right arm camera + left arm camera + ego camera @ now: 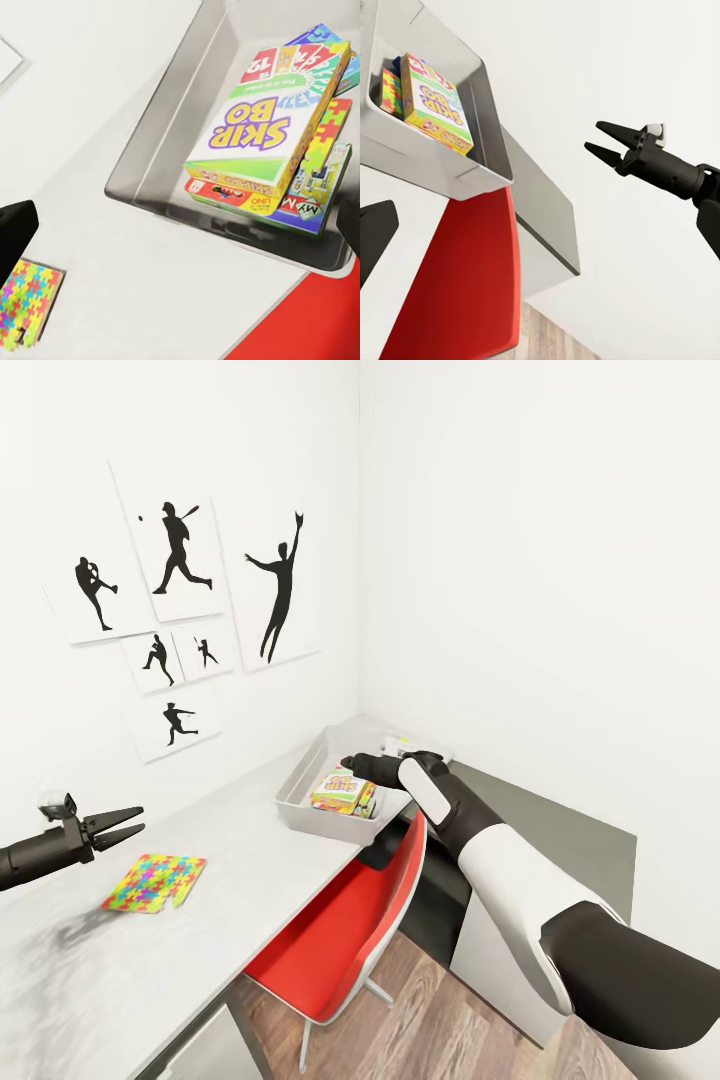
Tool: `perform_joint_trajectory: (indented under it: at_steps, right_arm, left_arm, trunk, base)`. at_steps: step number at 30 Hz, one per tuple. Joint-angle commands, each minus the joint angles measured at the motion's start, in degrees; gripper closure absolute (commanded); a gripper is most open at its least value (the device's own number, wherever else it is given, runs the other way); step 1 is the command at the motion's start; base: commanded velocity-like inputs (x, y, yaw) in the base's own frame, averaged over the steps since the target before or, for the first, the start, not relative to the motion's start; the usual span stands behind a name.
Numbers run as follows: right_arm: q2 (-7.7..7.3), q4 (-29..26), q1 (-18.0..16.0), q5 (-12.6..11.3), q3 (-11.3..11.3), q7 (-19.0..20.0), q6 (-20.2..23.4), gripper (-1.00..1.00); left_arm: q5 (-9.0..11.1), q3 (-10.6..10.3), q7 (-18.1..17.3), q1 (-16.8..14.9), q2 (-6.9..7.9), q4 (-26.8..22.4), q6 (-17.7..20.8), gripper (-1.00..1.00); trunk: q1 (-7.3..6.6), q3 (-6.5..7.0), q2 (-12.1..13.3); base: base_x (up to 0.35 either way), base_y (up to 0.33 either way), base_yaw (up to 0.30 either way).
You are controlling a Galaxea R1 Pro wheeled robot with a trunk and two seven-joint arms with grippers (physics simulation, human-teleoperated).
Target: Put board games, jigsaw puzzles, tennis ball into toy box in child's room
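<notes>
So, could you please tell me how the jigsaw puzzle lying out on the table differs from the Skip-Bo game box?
The jigsaw puzzle lies alone on the bare white table; the Skip-Bo box sits inside the toy box, stacked on other games. The puzzle is a thin sheet of interlocking coloured pieces; the Skip-Bo box is thicker, with a printed cover and lettering. The puzzle looks roughly square, the box elongated. Both are flat and brightly coloured.
</notes>
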Motion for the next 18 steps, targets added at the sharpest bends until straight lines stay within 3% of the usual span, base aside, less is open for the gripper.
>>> perform_joint_trajectory:
  at_steps: [1, 9, 15, 18]
  right_arm:
    - [0.00, -0.06, -0.06, -0.59, 0.12, -0.54, 0.09, -1.00]
    - [0.00, -0.06, -0.06, -0.59, 0.14, -0.54, 0.09, -1.00]
    - [0.00, -0.12, -0.06, -0.57, 0.54, -0.58, 0.14, -1.00]
    - [0.00, -0.50, -0.06, -0.57, 0.96, -0.59, 0.16, -1.00]
  left_arm:
    - [0.01, 0.01, -0.19, -0.05, 0.01, 0.00, 0.60, -1.00]
    - [-0.09, -0.04, 0.97, -0.05, 0.06, -0.02, 0.61, -1.00]
    - [-0.10, -0.24, 5.31, -0.05, 0.07, 0.00, 0.61, -1.00]
    - [-0.17, -0.44, 9.25, -0.10, 0.01, 0.00, 0.62, -1.00]
  trunk:
    - [0.04, -0.13, -0.13]
    - [0.04, -0.13, -0.13]
    - [0.04, -0.13, -0.13]
    - [0.04, -0.13, -0.13]
  base:
    - [0.000, 0.000, 0.000]
    - [0.000, 0.000, 0.000]
    - [0.000, 0.000, 0.000]
    - [0.000, 0.000, 0.000]
